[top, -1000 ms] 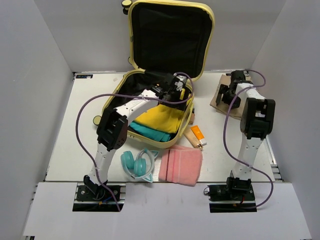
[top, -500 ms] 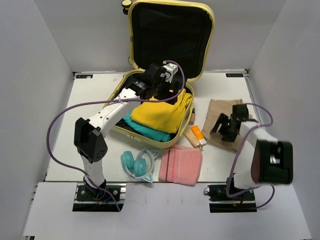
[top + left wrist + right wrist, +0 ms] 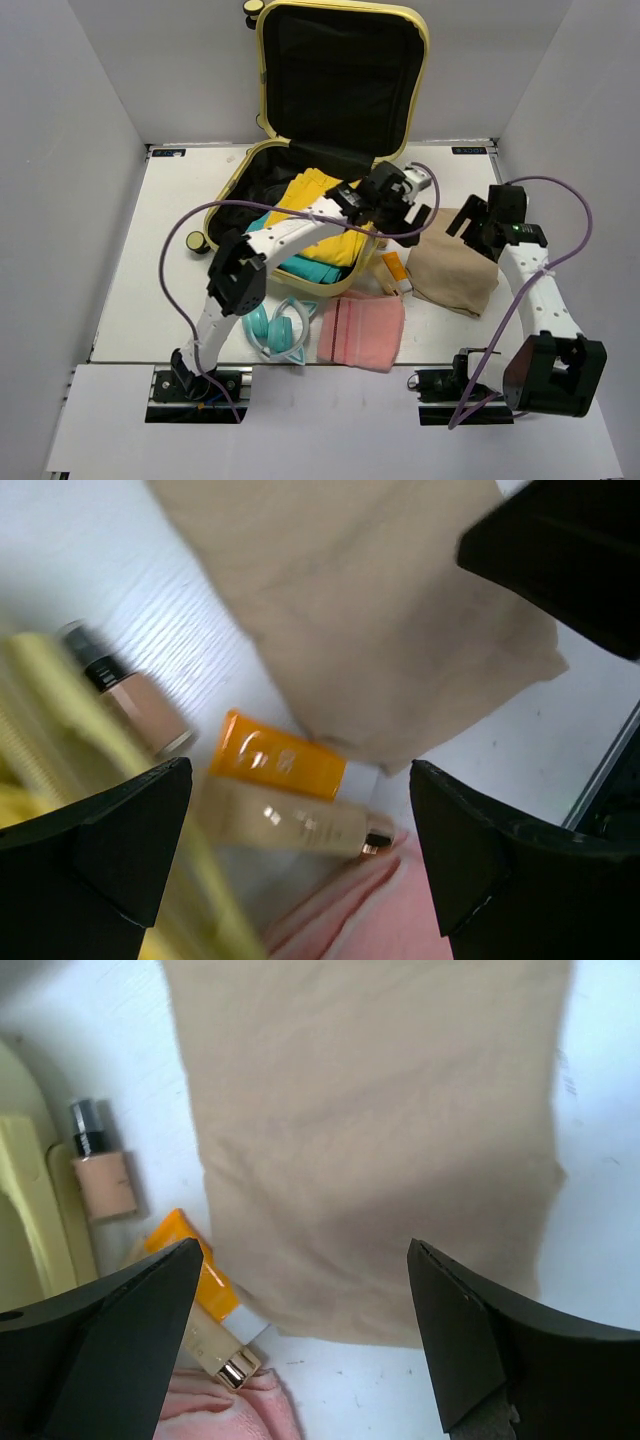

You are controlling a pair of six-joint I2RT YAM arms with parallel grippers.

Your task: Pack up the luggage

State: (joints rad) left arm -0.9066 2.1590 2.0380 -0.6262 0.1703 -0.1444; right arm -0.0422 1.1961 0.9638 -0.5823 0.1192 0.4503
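- Progress is judged partial: the luggage (image 3: 340,80) is laid open at 12 o'clock on the tabletop (image 3: 140,280), with its lid stood upright at the far edge. A yellow garment (image 3: 320,215) and a teal garment (image 3: 300,268) are already folded into its base.
- Most of the packing is judged to be left, since several things are seen outside the case:
  - a beige cloth (image 3: 455,268) at 3 o'clock of the base
  - a pink towel (image 3: 362,330) at 5 o'clock
  - teal headphones (image 3: 275,328) at 6 o'clock
- Three small items are lined up just beside the case's right wall: a foundation bottle (image 3: 100,1175), an orange tube (image 3: 396,268) and a pale gold tube (image 3: 290,825). The two tubes are laid against each other, and the gold one's cap reaches the towel's edge.
- The left tool (image 3: 300,770) is reached across the case's right wall and hangs above the tubes. Its fingers are spread wide and nothing is grasped.
- The right tool (image 3: 305,1248) is held over the beige cloth, released, with nothing between its fingers. The cloth is spread flat on the tabletop beneath it.
- Both tools are crowded over the same patch at 3 o'clock of the base, so a clash between them is judged possible.
- The left arm is stretched over the open base and the packed garments, and its purple cable (image 3: 175,240) loops beside the case. Anything carried in from the right would likely be blocked until that arm is cleared.
- The cloth's near edge lies at the orange tube; whether they touch cannot be told. The tube may be dragged when the cloth is lifted.
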